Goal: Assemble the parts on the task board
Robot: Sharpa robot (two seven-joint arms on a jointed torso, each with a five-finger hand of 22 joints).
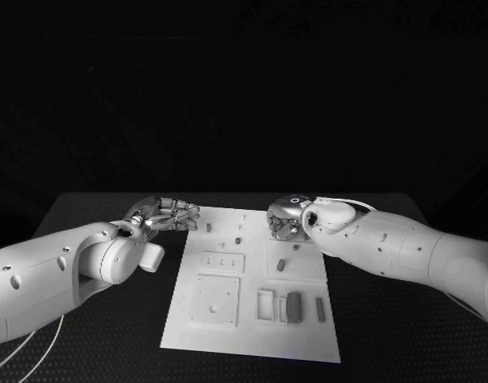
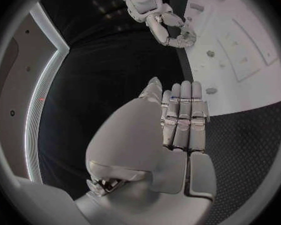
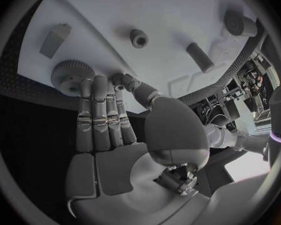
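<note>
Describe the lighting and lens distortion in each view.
Head view: dark surroundings, the task board is the bright patch, no bending. Left wrist view: fisheye circle, the board's edge curves, left hand evenly lit. Right wrist view: same fisheye bend, right hand lit, shadow below the board edge.

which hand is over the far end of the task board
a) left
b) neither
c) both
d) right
d: in the head view the right hand is over the white task board at its far end, while the left hand sits beside the board's edge over the black table.
</note>
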